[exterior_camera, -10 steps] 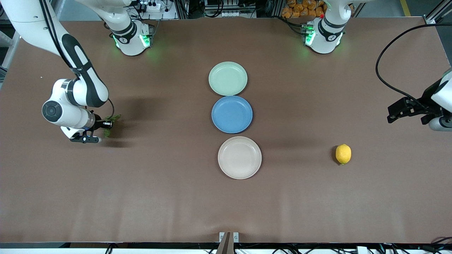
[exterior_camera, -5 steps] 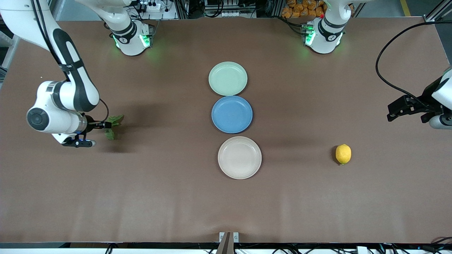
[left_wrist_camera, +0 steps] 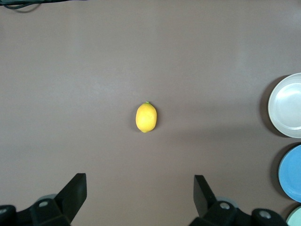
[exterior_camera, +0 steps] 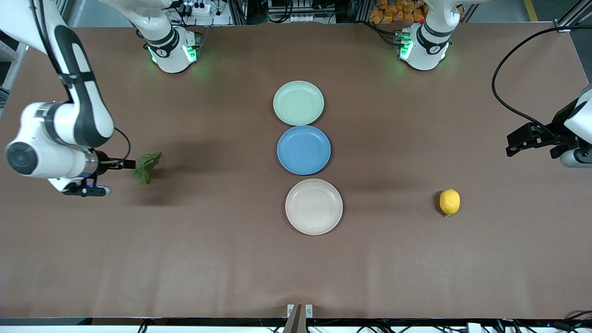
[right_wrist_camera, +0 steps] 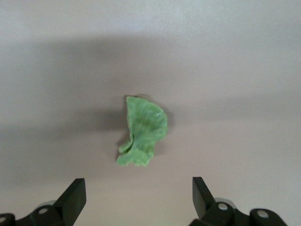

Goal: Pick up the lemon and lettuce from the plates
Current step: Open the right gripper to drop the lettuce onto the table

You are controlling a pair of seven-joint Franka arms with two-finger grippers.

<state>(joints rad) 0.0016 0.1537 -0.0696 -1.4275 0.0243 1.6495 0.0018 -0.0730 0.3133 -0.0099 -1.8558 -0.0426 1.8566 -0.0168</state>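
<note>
Brown matting covers the table (exterior_camera: 222, 259), and three round plates sit in a touching row down its middle: the pale green plate (exterior_camera: 298, 102) nearest the robots' bases, the blue plate (exterior_camera: 304, 150) in between, and the beige-white plate (exterior_camera: 314, 206) nearest the front camera. None of the three has anything on it. The lettuce (exterior_camera: 146, 167) lies on the bare mat toward the right arm's end of the table, well apart from the plates; in the right wrist view it shows as a crumpled green leaf (right_wrist_camera: 142, 133) resting flat on the mat. The right gripper (exterior_camera: 95, 178) hangs above the table just beside the leaf, its two fingers spread wide with nothing between them, and the leaf lies free of both fingers (right_wrist_camera: 75, 197). The lemon (exterior_camera: 449, 201) rests on the mat toward the left arm's end, well apart from the beige-white plate and at about the same distance from the front camera. The left gripper (exterior_camera: 527, 143) waits in the air near that end's table edge, clear of the lemon (left_wrist_camera: 146, 117), its fingers (left_wrist_camera: 203, 193) also parted wide and holding nothing.
</note>
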